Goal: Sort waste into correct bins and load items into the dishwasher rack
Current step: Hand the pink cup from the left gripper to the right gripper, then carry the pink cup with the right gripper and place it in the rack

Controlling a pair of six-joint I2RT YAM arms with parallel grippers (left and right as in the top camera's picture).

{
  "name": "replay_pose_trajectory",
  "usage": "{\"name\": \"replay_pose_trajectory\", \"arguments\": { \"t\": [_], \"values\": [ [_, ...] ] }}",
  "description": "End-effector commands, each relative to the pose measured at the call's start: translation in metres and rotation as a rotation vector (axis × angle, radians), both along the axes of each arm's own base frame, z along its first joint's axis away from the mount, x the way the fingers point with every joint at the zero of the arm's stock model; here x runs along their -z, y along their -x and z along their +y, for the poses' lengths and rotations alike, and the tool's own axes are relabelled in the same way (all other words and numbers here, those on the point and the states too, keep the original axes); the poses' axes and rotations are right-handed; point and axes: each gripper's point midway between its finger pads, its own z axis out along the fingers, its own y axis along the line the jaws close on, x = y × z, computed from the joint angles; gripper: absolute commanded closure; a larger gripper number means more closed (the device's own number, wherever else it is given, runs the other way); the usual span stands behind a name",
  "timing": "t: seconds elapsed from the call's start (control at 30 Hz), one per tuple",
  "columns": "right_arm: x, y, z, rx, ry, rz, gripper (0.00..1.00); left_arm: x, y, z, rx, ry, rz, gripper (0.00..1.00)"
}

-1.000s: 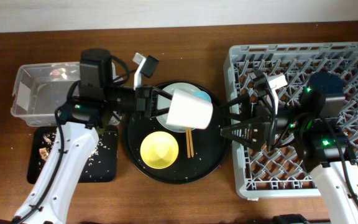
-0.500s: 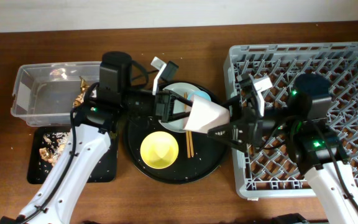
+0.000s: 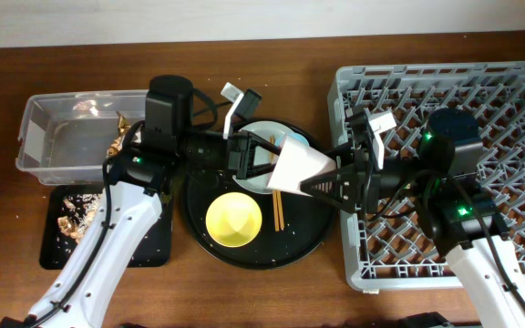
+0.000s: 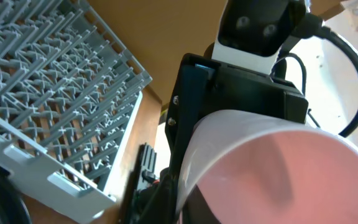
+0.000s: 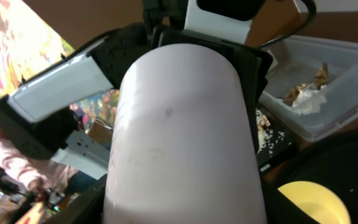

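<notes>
1. A pink cup (image 3: 301, 167) lies on its side in the air over the right edge of the round tray (image 3: 244, 253), between two grippers.
2. The left gripper (image 3: 267, 157), over the tray's upper middle, has its jaws clamped on the cup's rim.
3. The right gripper (image 3: 328, 185), at the tray's right edge, has a jaw on either side of the cup's base; whether they grip cannot be told.
4. A yellow bowl (image 3: 234, 220) and chopsticks (image 3: 278, 210) lie on the tray.
5. The rack (image 3: 518, 109) stands just right of the tray.
</notes>
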Motion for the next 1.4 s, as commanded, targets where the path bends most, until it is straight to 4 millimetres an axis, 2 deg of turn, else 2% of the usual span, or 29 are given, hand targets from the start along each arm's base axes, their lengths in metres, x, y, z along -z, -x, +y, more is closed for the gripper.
{"name": "replay_pose_trajectory", "arguments": {
  "t": [0.0,0.03,0.2,0.37,0.43,0.57,0.63,0.67,0.8,0.87,0.97,1.17,1.27,1.37],
  "values": [
    [-0.006,-0.001,0.002,0.008,0.005,-0.05,0.5,-0.004,-0.001,0.0,-0.012,-0.002,-0.021,0.79],
    [-0.006,-0.001,0.002,0.008,0.008,-0.074,0.53,-0.004,-0.002,0.001,-0.015,-0.002,-0.021,0.77],
    [-0.004,-0.005,0.001,0.031,0.018,-0.087,0.54,-0.004,-0.011,0.011,-0.052,-0.002,-0.022,0.75],
    [0.0,-0.016,-0.001,0.093,0.043,-0.079,0.55,0.0,-0.039,0.036,-0.176,-0.025,-0.028,0.74],
    [0.008,-0.028,-0.005,0.172,0.078,-0.059,0.55,0.001,-0.052,0.051,-0.236,-0.034,-0.029,0.74],
    [0.023,-0.055,-0.018,0.354,0.148,0.006,0.55,0.001,-0.061,0.066,-0.283,-0.035,-0.027,0.74],
    [0.041,-0.072,-0.033,0.496,0.225,0.052,0.55,0.001,-0.062,0.068,-0.288,-0.035,-0.027,0.73],
    [0.056,-0.084,-0.049,0.615,0.3,0.082,0.55,0.002,-0.062,0.068,-0.288,-0.036,-0.025,0.73],
    [0.083,-0.098,-0.091,0.836,0.51,0.115,0.55,0.006,-0.063,0.068,-0.299,-0.052,-0.016,0.73],
    [0.089,-0.102,-0.112,0.916,0.635,0.131,0.56,0.015,-0.067,0.071,-0.337,-0.091,0.0,0.73],
    [0.083,-0.108,-0.135,0.974,0.804,0.148,0.56,0.036,-0.074,0.079,-0.418,-0.183,0.037,0.73],
    [0.067,-0.139,-0.153,1.022,0.966,0.142,0.56,0.071,-0.083,0.097,-0.552,-0.352,0.106,0.73],
    [0.077,-0.152,-0.159,1.04,1.011,0.162,0.56,0.092,-0.082,0.11,-0.622,-0.462,0.166,0.73],
    [0.102,-0.164,-0.169,1.036,1.055,0.226,0.56,0.112,-0.079,0.127,-0.692,-0.581,0.215,0.73]
  ]
}}
